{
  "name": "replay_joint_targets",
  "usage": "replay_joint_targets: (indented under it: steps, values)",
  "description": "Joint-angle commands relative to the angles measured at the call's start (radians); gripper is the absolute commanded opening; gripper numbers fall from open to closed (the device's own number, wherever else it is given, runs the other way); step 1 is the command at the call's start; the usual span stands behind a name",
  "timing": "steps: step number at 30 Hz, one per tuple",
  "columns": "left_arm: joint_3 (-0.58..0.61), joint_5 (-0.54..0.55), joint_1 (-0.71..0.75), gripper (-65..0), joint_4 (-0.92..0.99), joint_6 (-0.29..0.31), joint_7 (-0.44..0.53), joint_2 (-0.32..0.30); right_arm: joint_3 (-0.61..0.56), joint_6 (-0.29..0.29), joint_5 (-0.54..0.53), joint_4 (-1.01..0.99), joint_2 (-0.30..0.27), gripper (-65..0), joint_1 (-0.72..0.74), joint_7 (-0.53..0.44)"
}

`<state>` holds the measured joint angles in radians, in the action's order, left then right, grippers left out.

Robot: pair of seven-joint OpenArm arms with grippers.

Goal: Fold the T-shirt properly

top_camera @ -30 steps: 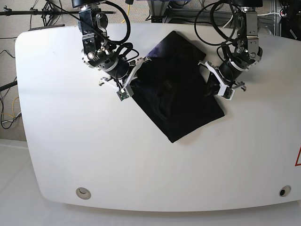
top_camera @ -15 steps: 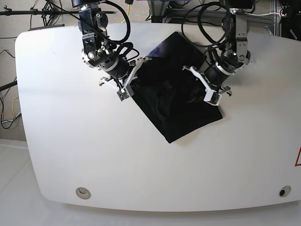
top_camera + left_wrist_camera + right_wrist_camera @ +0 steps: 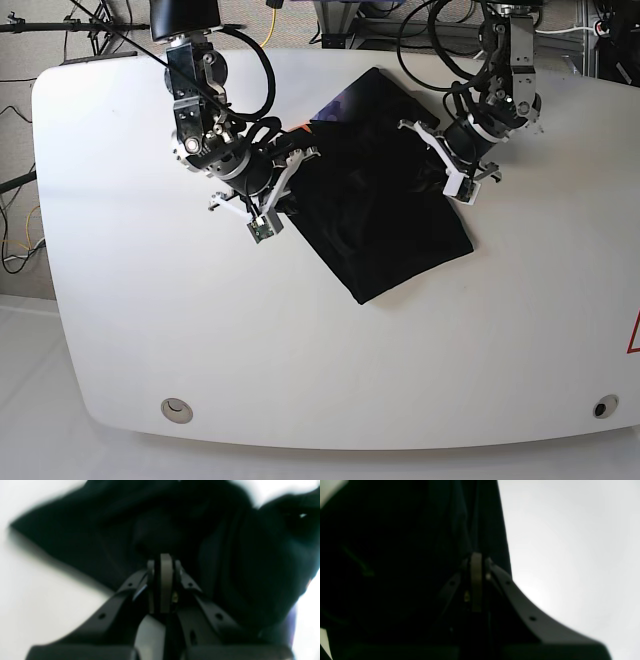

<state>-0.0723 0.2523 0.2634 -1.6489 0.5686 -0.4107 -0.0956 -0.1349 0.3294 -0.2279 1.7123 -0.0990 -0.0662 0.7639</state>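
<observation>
The black T-shirt (image 3: 385, 235) lies folded in a slanted rectangle at the table's far middle, with a purple mark (image 3: 330, 108) at its far corner. On its right edge my left gripper (image 3: 434, 172) is shut, and in the left wrist view cloth (image 3: 75, 535) bunches up at the closed tips (image 3: 162, 557). My right gripper (image 3: 295, 165) is shut at the shirt's left edge, near an orange mark (image 3: 300, 157). In the right wrist view, creases in the cloth (image 3: 382, 555) run to the closed tips (image 3: 476, 555).
The white table (image 3: 150, 300) has two round holes near its front edge (image 3: 177, 408) (image 3: 603, 407). Cables and stands crowd the back edge behind both arms. A red mark (image 3: 634, 335) shows at the table's right edge.
My left gripper swept from the shirt's right edge in over the cloth, then drew back up and right. The right arm shifted slightly toward the front left.
</observation>
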Motion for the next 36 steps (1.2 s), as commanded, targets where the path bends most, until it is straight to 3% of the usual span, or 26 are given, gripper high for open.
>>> replay_joint_targets:
  steps: [1, 19, 25, 36]
  values:
    - [0.001, 0.041, -0.013, -64.5, -0.046, 0.022, 0.023, -0.002, 0.003, 0.004, -0.009, 0.012, -0.001, -65.0, 0.015, -0.012]
    - [-0.023, -0.018, -0.007, -64.6, -0.05, 0.025, 0.039, -0.008, 0.002, 0.004, -0.018, 0.073, -0.017, -65.0, -0.002, -0.007]
    - [-0.012, -0.059, 0.01, -64.2, -0.151, 0.012, 0.028, -0.004, -0.022, 0.011, -0.02, 0.089, -0.022, -65.0, 0.019, -0.002]
    - [-0.017, -0.09, 0.079, -64.2, -0.239, -0.091, 0.023, 0.019, -0.059, 0.01, -0.025, 0.0, -0.027, -65.0, 0.13, -0.008]
